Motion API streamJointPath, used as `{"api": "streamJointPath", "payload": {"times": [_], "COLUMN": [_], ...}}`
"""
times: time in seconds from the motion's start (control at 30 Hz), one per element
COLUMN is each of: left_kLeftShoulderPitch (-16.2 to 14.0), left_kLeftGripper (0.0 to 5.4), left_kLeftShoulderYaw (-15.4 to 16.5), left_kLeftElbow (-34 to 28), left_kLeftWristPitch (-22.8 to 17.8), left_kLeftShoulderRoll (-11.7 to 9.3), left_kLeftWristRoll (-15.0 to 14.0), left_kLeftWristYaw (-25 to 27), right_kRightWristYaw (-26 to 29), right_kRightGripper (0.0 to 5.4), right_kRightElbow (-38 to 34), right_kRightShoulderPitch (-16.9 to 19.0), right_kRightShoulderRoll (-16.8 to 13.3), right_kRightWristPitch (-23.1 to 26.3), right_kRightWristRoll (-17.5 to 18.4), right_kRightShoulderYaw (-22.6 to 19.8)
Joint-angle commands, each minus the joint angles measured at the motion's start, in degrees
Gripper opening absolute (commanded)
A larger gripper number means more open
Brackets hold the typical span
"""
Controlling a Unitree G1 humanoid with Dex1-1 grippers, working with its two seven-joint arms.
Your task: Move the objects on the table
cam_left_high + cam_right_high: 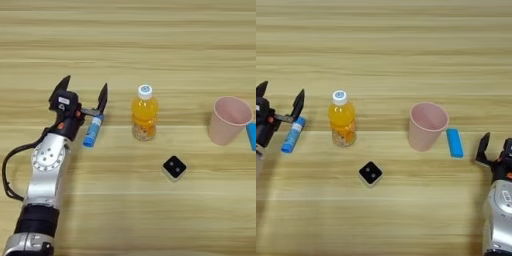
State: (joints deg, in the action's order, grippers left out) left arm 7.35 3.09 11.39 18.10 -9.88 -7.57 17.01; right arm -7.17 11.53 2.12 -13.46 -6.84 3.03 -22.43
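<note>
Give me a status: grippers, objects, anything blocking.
Left gripper open beside glue stick, holding nothing. Right gripper low at right edge, idle. Bottle, pink cup, black cube, blue bar standing apart, unobstructed.

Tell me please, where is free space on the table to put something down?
Bare wood spans the far side behind the bottle and pink cup, and the near strip before the black cube. Crowded: around the left gripper over the glue stick, and between cup, blue bar and right gripper.

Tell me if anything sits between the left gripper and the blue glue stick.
Nothing visible does. The left gripper is open right at the glue stick, whose top end lies by its right finger. The orange-drink bottle stands off to the right, apart.
</note>
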Motion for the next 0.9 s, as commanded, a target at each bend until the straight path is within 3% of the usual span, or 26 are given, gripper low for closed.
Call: {"api": "streamJointPath", "payload": {"times": [0.03,0.2,0.3,0.43,0.77,0.9], "left_kLeftShoulderPitch": [-5.38,-11.22,-12.94,-13.90,-10.87,-8.30], "left_kLeftGripper": [5.40,5.40,5.40,5.40,5.40,5.40], "left_kLeftShoulderYaw": [-0.27,-0.57,-1.21,-3.57,-8.75,-10.99], "left_kLeftElbow": [-6.24,-12.58,-13.64,-14.18,-11.36,-7.76], "left_kLeftWristPitch": [-3.14,-6.08,-6.88,-6.35,-5.52,-5.32], "left_kLeftShoulderRoll": [-2.50,-6.09,-7.89,-8.68,-5.56,-4.02], "left_kLeftWristRoll": [-0.19,-0.77,-1.34,-1.41,-0.54,0.39], "left_kLeftWristYaw": [1.97,6.23,9.52,13.27,14.73,14.83], "right_kRightWristYaw": [-0.72,-1.34,-1.67,-1.92,-2.70,-3.06], "right_kRightGripper": [5.37,5.37,5.37,5.37,5.37,5.37], "right_kRightElbow": [0.10,-0.24,-0.22,-0.05,-0.50,-0.89], "right_kRightShoulderPitch": [-0.92,-1.08,-1.25,-1.46,-1.68,-1.70], "right_kRightShoulderRoll": [0.27,0.61,0.70,0.79,1.30,1.78], "right_kRightWristPitch": [-0.27,-0.09,0.05,0.10,0.37,0.44], "right_kRightWristRoll": [-0.65,-1.01,-1.08,-1.08,-1.11,-1.19], "right_kRightShoulderYaw": [0.68,1.06,1.28,1.44,2.15,2.49]}}
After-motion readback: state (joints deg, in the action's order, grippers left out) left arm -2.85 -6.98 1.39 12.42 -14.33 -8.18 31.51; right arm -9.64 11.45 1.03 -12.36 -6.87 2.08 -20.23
